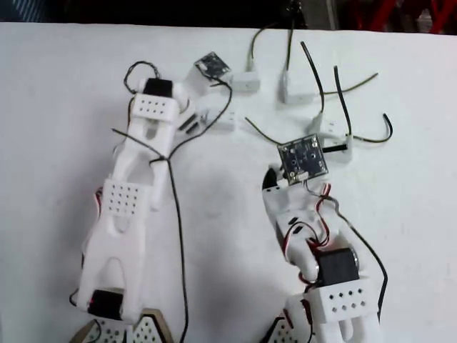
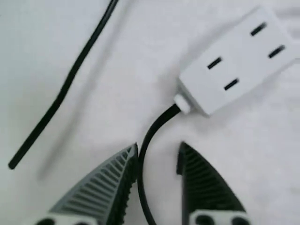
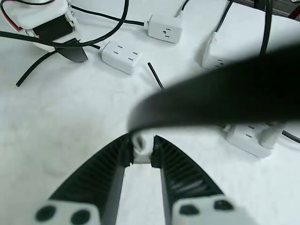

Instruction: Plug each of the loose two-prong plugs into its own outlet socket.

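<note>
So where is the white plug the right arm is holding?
In the right wrist view, the white plug sits pinched in the right gripper over the white table, its black cord arcing away, with a white outlet block lying nearby.

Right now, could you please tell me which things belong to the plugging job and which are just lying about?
Job: white plug in the right end effector; four outlet blocks; cord under the left end effector.
Lying about: loose black cable.
</note>
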